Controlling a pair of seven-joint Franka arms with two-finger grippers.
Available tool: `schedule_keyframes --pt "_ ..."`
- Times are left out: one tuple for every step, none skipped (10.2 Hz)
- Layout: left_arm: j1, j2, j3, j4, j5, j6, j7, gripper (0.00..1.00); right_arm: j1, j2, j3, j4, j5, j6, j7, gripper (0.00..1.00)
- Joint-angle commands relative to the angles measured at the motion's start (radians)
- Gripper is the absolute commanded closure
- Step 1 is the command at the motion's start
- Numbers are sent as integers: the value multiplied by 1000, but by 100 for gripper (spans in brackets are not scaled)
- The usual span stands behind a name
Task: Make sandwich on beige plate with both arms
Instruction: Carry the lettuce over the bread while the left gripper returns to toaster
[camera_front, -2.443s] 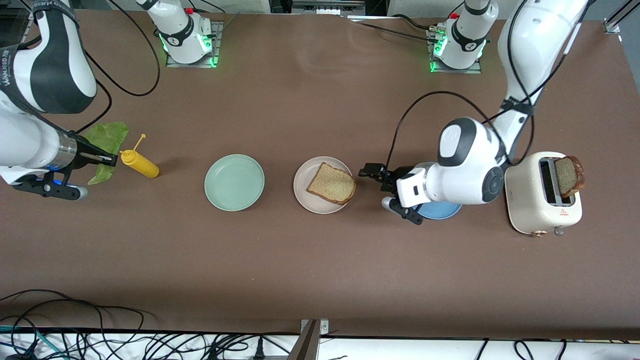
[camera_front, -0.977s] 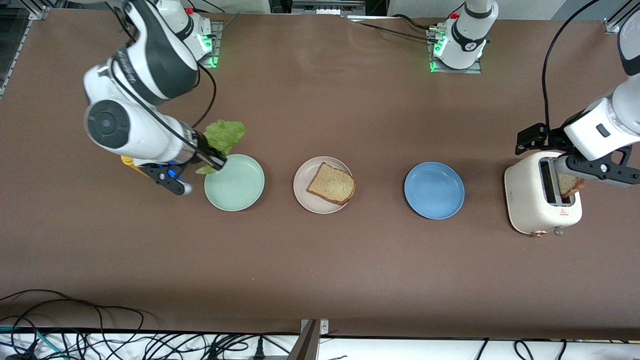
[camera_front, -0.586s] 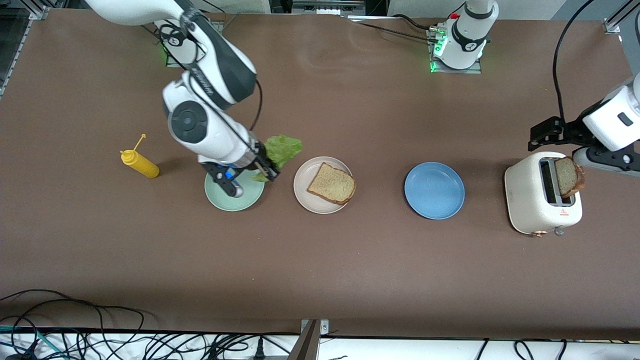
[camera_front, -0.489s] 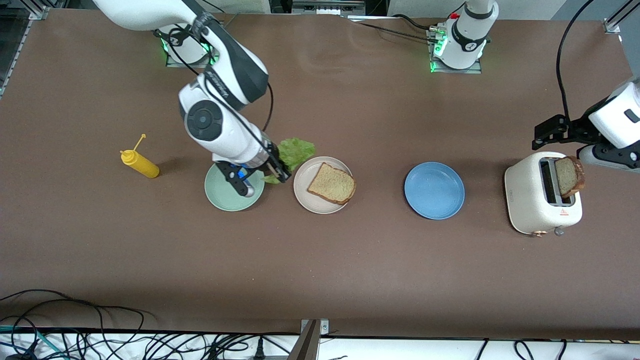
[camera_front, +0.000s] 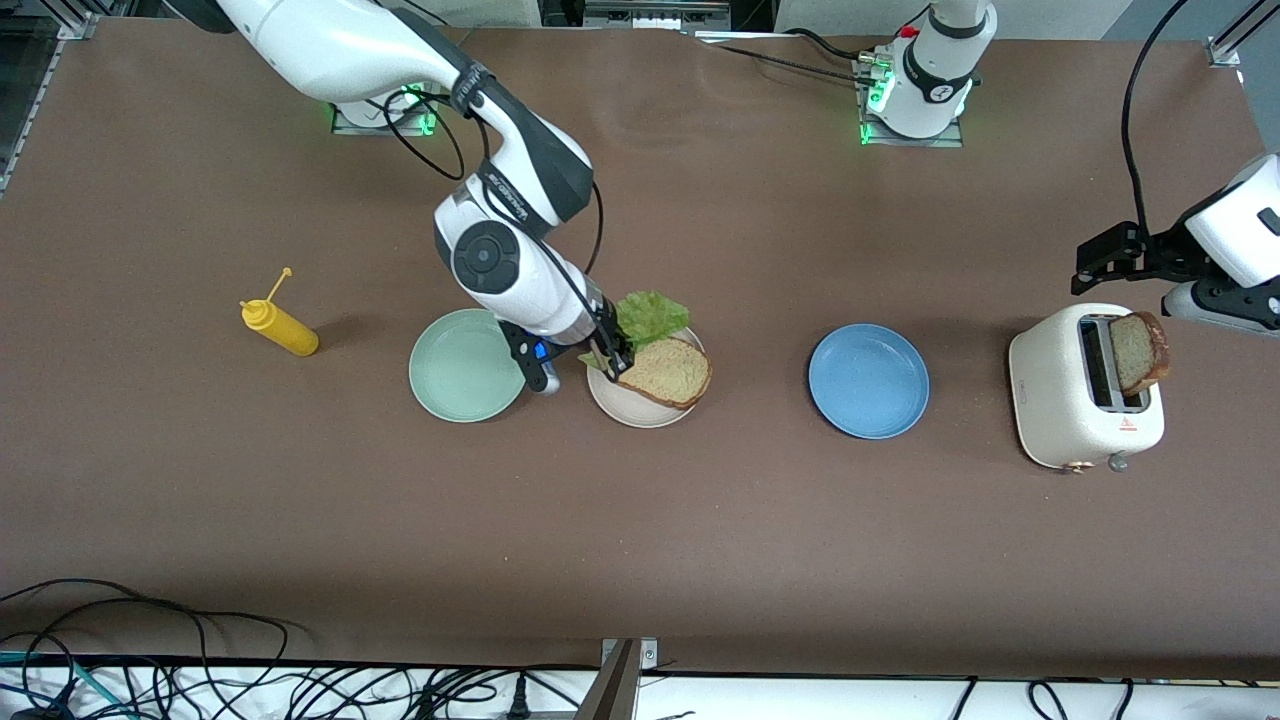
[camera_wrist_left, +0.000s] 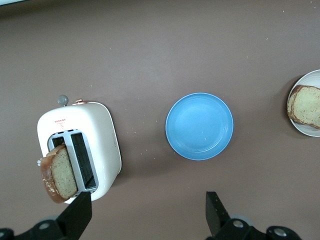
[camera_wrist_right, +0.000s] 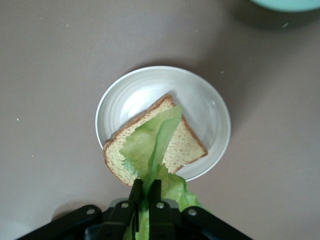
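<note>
**Mia:** Where is the lettuce (camera_front: 652, 315)?

**Ben:** Near the middle of the front picture. The right fingers (camera_front: 610, 362) are closed tight on one end of it. The leaf hangs over the beige plate (camera_front: 640, 415).

**Mia:** What is on that plate?

**Ben:** One slice (camera_front: 668, 374) of brown bread, lying flat. In the right wrist picture the leaf (camera_wrist_right: 150, 145) lies across the slice (camera_wrist_right: 187, 145). I cannot tell if it touches the bread.

**Mia:** So where is the sandwich?

**Ben:** It is not built yet. There is only that one slice on the plate, with the leaf over it. A second slice (camera_front: 1140, 352) stands in the toaster (camera_front: 1075, 420), sticking up out of a slot. The toaster is at the left arm's end of the worktop (camera_front: 640, 540).

**Mia:** What about the left fingers (camera_front: 1098, 262)?

**Ben:** They are up in the air by the toaster. They are wide open and hold nothing. The left wrist picture shows both fingers (camera_wrist_left: 214, 210) low in the frame, with the toaster (camera_wrist_left: 100, 135) and the blue plate (camera_wrist_left: 200, 125) below them.

**Mia:** Are there more plates?

**Ben:** Yes. The blue plate (camera_front: 868, 380) sits between the beige plate and the toaster. A green plate (camera_front: 465, 365) sits just beside the beige one, toward the right arm's end. A yellow bottle (camera_front: 280, 328) lies past it, toward the same end.
</note>
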Motion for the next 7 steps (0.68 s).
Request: schedule_keyframes --pt "15 -25 -12 -17 13 -6 24 0 101 81 -81 86 0 33 45 100" --pt "14 -26 -17 -17 13 -10 24 0 114 90 -98 85 0 35 43 100" --pt "12 -25 -17 -17 14 -9 24 0 114 101 -100 86 -2 36 42 100" --pt "12 -23 -15 -22 14 -9 24 0 115 115 -100 86 -12 64 42 100" --pt "14 -23 -15 -26 14 -9 24 0 114 129 -100 86 -28 93 42 100" --pt "12 -20 -15 -26 22 -3 24 0 114 144 -101 86 -52 116 42 100" --pt "12 -15 -15 -23 22 -1 24 0 114 158 -103 86 -58 150 43 100"
